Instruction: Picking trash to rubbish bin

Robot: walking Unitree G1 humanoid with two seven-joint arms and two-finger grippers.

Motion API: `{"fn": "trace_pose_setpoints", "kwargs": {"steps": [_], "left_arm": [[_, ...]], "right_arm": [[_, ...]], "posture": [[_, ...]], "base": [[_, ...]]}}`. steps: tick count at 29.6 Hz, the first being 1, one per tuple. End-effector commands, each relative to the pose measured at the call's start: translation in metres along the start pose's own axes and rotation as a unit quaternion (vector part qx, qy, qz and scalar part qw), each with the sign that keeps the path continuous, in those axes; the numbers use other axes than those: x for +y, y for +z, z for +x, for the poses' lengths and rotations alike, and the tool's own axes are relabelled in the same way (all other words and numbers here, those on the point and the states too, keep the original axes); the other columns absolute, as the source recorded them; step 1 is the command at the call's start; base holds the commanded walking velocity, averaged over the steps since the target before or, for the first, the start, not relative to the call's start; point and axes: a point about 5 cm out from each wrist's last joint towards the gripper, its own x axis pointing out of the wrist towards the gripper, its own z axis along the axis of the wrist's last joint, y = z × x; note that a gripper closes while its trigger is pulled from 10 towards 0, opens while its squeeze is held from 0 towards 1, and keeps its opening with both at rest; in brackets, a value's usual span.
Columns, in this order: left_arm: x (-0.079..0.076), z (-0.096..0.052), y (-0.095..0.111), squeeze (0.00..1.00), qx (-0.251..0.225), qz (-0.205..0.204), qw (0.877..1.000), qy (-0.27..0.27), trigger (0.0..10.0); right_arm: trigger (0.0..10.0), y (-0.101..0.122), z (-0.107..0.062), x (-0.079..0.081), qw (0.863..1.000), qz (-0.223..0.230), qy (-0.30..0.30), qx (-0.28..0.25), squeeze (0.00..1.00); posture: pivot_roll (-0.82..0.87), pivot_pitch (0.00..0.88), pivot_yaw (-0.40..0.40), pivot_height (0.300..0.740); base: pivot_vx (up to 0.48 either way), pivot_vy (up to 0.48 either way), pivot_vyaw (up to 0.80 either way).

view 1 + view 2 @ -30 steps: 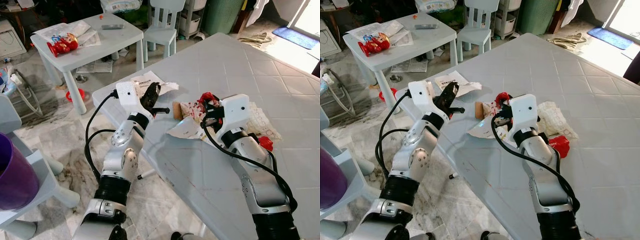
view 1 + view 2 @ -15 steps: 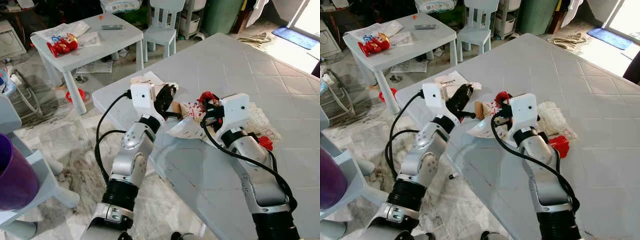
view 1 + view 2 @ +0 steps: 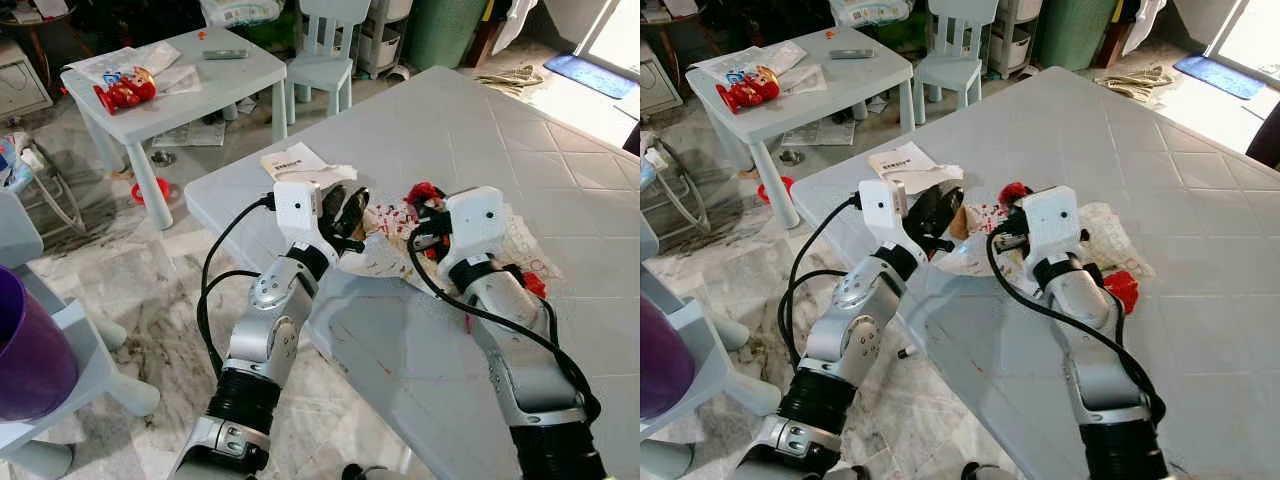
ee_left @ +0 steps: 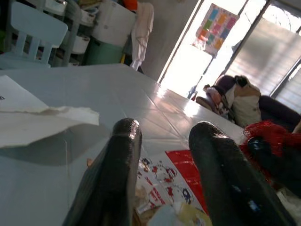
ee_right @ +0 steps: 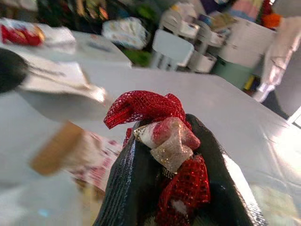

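1. The right tool point(image 5: 164, 155) stayed clamped on the red mesh netting point(image 5: 143, 107) above the table point(image 3: 560, 170).
2. The left tool point(image 4: 164, 165), fingers parted and empty, had advanced toward 4 o'clock over the printed wrapper point(image 4: 164, 176), readying a second pickup.

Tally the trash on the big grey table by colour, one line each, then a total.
Red: 2, the red mesh bundle in the right gripper and a red scrap.
White paper: at least 3, a torn sheet, a printed wrapper and a crumpled cream-white piece.
Tan: 1, a piece beside the printed wrapper.
Total: at least 6.
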Motion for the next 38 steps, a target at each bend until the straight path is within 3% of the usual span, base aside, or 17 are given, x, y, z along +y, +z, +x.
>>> {"fn": "trace_pose_setpoints", "kwargs": {"steps": [1, 6, 18, 23, 30, 31, 32, 38], "left_arm": [[-0.017, 0.003, -0.005, 1.0, 0.007, -0.009, 1.0, -0.024, 10.0], [-0.02, 0.002, -0.008, 1.0, 0.017, -0.006, 0.999, -0.031, 10.0], [-0.04, -0.004, -0.027, 1.0, 0.079, 0.039, 0.99, -0.114, 10.0], [-0.039, -0.007, -0.029, 1.0, 0.086, 0.05, 0.988, -0.118, 10.0], [-0.034, -0.011, -0.034, 1.0, 0.099, 0.075, 0.985, -0.121, 10.0], [-0.034, -0.012, -0.037, 0.44, 0.107, 0.078, 0.983, -0.126, 10.0], [-0.034, -0.013, -0.038, 0.0, 0.112, 0.08, 0.982, -0.13, 10.0], [-0.036, -0.017, -0.049, 0.0, 0.148, 0.099, 0.972, -0.155, 10.0]], "right_arm": [[0.0, -0.001, 0.001, -0.01, 1.0, -0.013, -0.025, 0.006, 0.0], [0.0, -0.002, 0.001, -0.016, 0.999, -0.021, -0.038, 0.01, 0.0], [0.0, 0.0, -0.003, -0.029, 0.999, -0.015, -0.04, 0.003, 0.0], [0.0, 0.005, -0.019, -0.027, 1.0, 0.003, 0.002, -0.01, 0.0], [0.0, -0.003, -0.04, -0.036, 1.0, -0.003, 0.01, 0.014, 0.0], [0.0, -0.004, -0.042, -0.036, 1.0, -0.003, 0.011, 0.016, 0.0], [0.0, -0.004, -0.043, -0.036, 1.0, -0.003, 0.011, 0.016, 0.0], [0.0, -0.001, -0.048, -0.034, 1.0, 0.001, 0.019, 0.019, 0.0]], "posture": [[-0.04, 0.127, -0.088, 0.74], [-0.04, 0.128, -0.085, 0.74], [-0.04, 0.127, -0.083, 0.74], [-0.05, 0.126, -0.083, 0.74], [-0.06, 0.125, -0.078, 0.74], [-0.06, 0.124, -0.078, 0.74], [-0.06, 0.124, -0.078, 0.74], [-0.06, 0.122, -0.077, 0.74]], "base": [[0.0, 0.0, 0.0], [0.0, 0.0, 0.0], [0.0, 0.0, 0.0], [0.0, 0.0, 0.0], [0.0, 0.0, 0.0], [0.0, 0.0, 0.0], [0.0, 0.0, 0.0], [0.0, 0.0, 0.0]]}}
